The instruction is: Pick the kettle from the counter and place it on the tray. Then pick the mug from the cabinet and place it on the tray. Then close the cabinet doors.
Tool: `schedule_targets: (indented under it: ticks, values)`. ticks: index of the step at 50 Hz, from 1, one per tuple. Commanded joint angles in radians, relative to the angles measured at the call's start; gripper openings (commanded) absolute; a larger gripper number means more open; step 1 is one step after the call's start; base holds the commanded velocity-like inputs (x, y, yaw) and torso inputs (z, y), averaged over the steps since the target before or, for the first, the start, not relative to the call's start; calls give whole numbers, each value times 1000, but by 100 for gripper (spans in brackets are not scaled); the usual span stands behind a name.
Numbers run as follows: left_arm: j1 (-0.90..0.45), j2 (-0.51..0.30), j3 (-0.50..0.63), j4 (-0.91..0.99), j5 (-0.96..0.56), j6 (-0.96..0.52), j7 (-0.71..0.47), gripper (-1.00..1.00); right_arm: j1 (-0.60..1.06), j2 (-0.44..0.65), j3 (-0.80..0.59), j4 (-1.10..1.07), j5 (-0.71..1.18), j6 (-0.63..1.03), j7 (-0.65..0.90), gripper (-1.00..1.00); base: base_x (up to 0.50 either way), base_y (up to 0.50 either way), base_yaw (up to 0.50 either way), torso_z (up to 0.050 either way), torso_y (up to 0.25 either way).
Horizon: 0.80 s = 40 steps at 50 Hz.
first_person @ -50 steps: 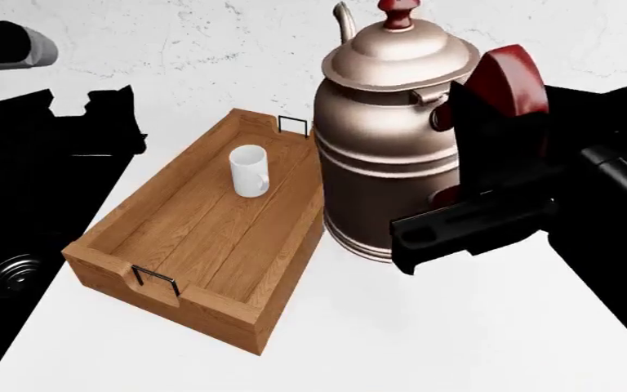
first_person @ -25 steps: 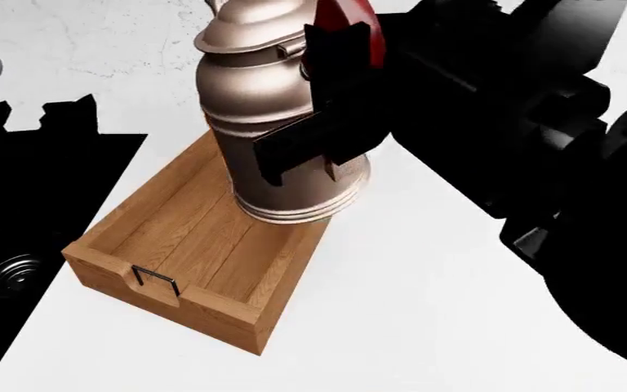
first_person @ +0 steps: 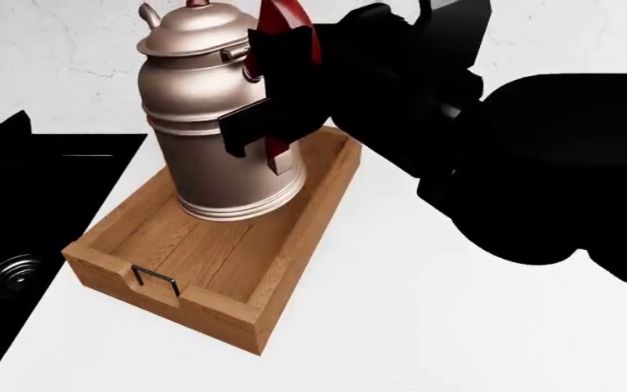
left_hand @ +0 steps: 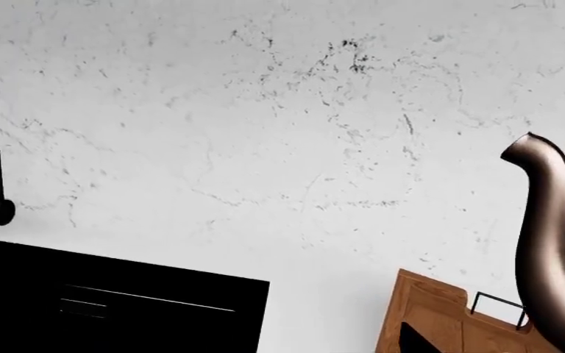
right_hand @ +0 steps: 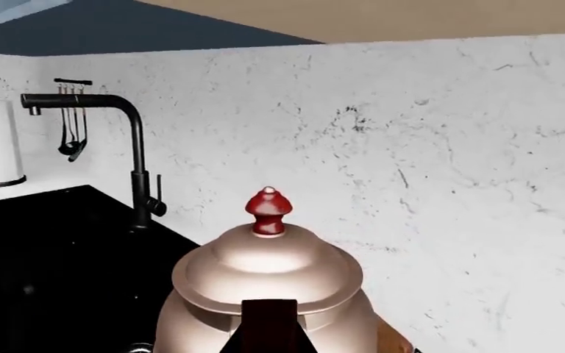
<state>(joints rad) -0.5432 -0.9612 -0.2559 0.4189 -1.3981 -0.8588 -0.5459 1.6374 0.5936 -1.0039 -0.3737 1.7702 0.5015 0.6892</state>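
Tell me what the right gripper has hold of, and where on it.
The right gripper holds the kettle by its dark red handle, over the tray.

No writing, label, brand, number or sign can be read in any of the three views. The kettle (first_person: 221, 122), the tray (first_person: 226, 245) and the counter (first_person: 423, 310) all show bare surfaces, and the veined white wall (left_hand: 263, 110) carries only marbling, no lettering
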Motion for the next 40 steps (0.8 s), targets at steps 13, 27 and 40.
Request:
schedule_targets:
  ticks: [13,27,40]
  values:
    - [81,-15,-73,-2,2,20,13,100,-130,-18,50,26,-110,-123,-141,-100,0,0,0,0,1]
    - [89,-16,-80,-1,3,23,13,100,-195,-10,49,15,-133,-158,-167,-100,0,0,0,0,0]
    - [97,-14,-83,-8,11,28,20,100,-255,-17,37,35,-160,-186,-201,-100,0,0,0,1,1]
